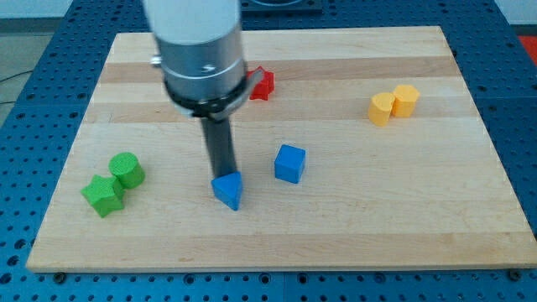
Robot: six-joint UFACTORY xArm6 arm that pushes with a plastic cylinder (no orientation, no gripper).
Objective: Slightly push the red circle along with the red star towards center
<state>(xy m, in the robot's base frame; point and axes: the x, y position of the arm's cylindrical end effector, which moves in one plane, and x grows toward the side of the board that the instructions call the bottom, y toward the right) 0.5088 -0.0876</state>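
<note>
The blue triangular block [227, 190] sat touching my tip [223, 178]; no jaws existed, only the rod; one red block [263, 84], shape unclear, lay well beyond, half hidden; approach seemingly not begun; next, circle behind it.

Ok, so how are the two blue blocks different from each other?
The blue triangle is wedge-shaped with a pointed corner; the blue cube is square-faced. The triangle sits right at my tip, apparently touching it; the cube stands apart, to the view's right of the rod. The triangle lies nearer the view's bottom than the cube. Both share the same blue.
</note>
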